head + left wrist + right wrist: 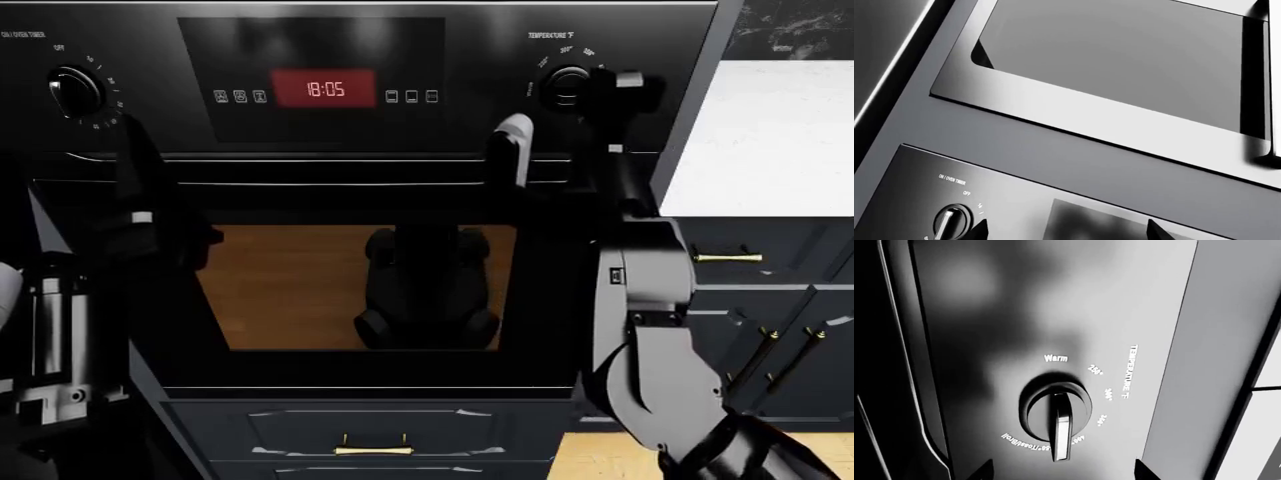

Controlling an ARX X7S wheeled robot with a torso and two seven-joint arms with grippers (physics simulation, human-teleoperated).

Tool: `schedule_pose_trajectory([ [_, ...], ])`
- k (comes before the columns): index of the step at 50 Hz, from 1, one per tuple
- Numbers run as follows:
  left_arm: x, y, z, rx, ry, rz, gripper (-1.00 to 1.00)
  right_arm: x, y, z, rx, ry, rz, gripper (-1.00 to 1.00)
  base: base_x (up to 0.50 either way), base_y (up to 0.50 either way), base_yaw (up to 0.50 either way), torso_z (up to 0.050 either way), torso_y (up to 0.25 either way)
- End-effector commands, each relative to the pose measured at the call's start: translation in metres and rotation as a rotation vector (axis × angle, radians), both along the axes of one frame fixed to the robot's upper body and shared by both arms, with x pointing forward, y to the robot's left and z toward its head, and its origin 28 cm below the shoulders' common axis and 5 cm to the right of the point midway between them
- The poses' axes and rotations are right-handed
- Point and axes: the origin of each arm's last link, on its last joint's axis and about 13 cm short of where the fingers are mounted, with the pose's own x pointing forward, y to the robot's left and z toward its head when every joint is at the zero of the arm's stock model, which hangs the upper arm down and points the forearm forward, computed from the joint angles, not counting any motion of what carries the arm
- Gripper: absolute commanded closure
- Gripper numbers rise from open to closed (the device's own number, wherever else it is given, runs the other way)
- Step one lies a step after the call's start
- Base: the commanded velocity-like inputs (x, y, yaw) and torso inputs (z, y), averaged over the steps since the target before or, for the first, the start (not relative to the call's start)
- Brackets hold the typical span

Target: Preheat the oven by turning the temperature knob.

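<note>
The glossy black oven [400,330] fills the head view, with a red clock [324,89] reading 18:05 and a long bar handle [334,172]. The temperature knob [569,87] sits at the panel's upper right. My right gripper [601,97] is raised just in front of it. In the right wrist view the temperature knob [1057,416] lies just beyond my open right gripper [1062,472], its pointer near the Broil/Toast mark, and nothing is between the fingertips [981,471]. My left gripper [1067,232] is open over the panel next to the timer knob [951,222].
The timer knob [74,90] is at the panel's upper left, with my left arm [134,200] raised below it. A second glossy glass door [1121,65] sits above the oven panel. Dark-blue cabinets with brass handles [727,258] and a white counter [774,130] lie to the right.
</note>
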Motion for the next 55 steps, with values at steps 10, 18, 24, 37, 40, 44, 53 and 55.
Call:
schedule_pose_trajectory([
  [10, 0.001, 0.0, 0.0, -0.003, 0.0, 0.001, -1.0, 0.008, -0.001, -0.001, 0.001, 0.012, 0.006, -1.0, 0.0, 0.0, 0.0, 0.004, 0.0],
  [18, 0.0, 0.0, -0.001, 0.001, 0.002, 0.0, -1.0, 0.008, -0.004, -0.001, 0.0, 0.014, 0.001, -1.0, 0.0, 0.0, 0.0, 0.004, 0.0],
  [24, 0.0, 0.0, 0.0, 0.001, 0.002, 0.0, -1.0, 0.01, -0.005, 0.0, 0.0, 0.014, -0.003, -1.0, 0.0, 0.0, 0.0, 0.004, 0.0],
  [37, 0.001, 0.0, 0.0, 0.0, 0.004, 0.0, -1.0, 0.015, -0.009, 0.002, 0.003, 0.018, -0.025, -1.0, 0.0, 0.0, 0.0, 0.004, 0.0],
  [40, 0.002, 0.0, -0.001, 0.001, 0.005, -0.001, -1.0, 0.015, -0.009, 0.002, 0.004, 0.019, -0.024, -1.0, 0.0, 0.0, 0.0, 0.004, 0.0],
  [44, 0.002, 0.0, -0.001, 0.0, 0.005, -0.001, -1.0, 0.015, -0.009, 0.003, 0.001, 0.018, -0.026, -1.0, 0.0, 0.0, 0.0, 0.004, 0.0],
  [53, 0.002, 0.0, -0.001, 0.001, 0.005, 0.0, -1.0, 0.015, -0.009, 0.006, -0.002, 0.014, -0.03, -1.0, 0.0, 0.0, 0.0, 0.004, 0.0],
  [55, 0.002, 0.0, -0.001, 0.001, 0.005, -0.001, -1.0, 0.014, -0.01, 0.007, -0.003, 0.015, -0.03, -1.0, 0.0, 0.0, 0.0, 0.003, 0.0],
])
